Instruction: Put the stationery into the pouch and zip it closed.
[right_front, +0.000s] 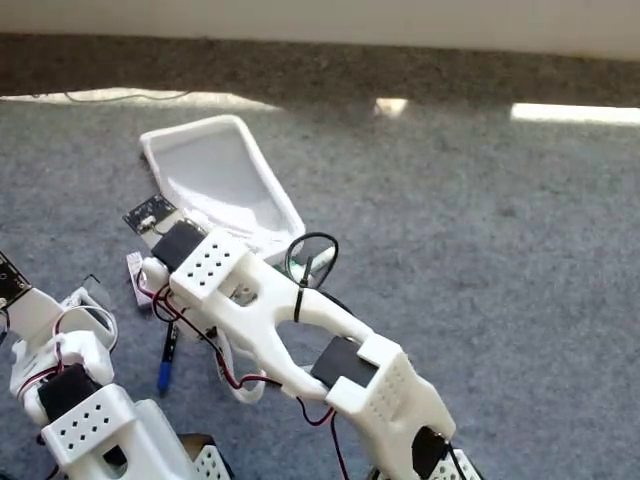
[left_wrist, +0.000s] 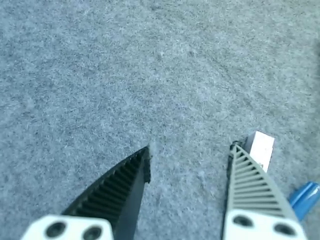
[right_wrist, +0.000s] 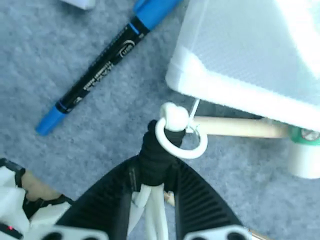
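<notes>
The white pouch (right_front: 215, 180) lies open on the grey carpet, its mesh side (right_wrist: 250, 55) close to my right gripper (right_wrist: 155, 165). That gripper is shut on the pouch's zipper pull cord (right_wrist: 156, 150), which ends in a white ring (right_wrist: 181, 136). A blue-and-black marker (right_wrist: 105, 65) lies beside it on the carpet (right_front: 167, 355). A wooden pencil (right_wrist: 235, 127) with a green end pokes out from under the pouch's edge. My left gripper (left_wrist: 190, 150) hangs open over bare carpet, with a small white eraser (left_wrist: 261, 148) just past one fingertip and the marker's blue end (left_wrist: 305, 198) beside it.
The right arm (right_front: 300, 320) stretches across the middle from the near edge to the pouch, with cables looping off it. The left arm (right_front: 60, 370) stands at the near left. Open carpet (right_front: 500, 260) spreads to the right.
</notes>
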